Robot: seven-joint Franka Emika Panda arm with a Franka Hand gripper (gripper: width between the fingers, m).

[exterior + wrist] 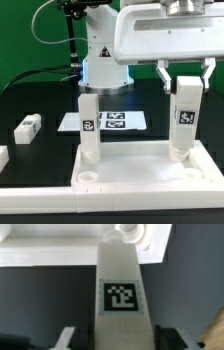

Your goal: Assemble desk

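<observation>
- Held leg post (184,122) stands upright, long axis vertical, foot close to the tabletop panel's (140,178) near right socket.
- Second leg post (89,128) stands upright in the far left socket.
- The gripper (184,82) has its fingers (165,77) clamped on the held post's sides.

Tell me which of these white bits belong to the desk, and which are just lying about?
Desk parts:
tabletop
standing leg
leg in the gripper
loose leg

Not desk parts:
marker board
white piece at the edge

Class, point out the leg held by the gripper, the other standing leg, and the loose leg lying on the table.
Held leg (184,118), exterior view, its tag.
Standing leg (89,124), exterior view, its tag.
Loose leg (27,126), exterior view, its middle.
</observation>
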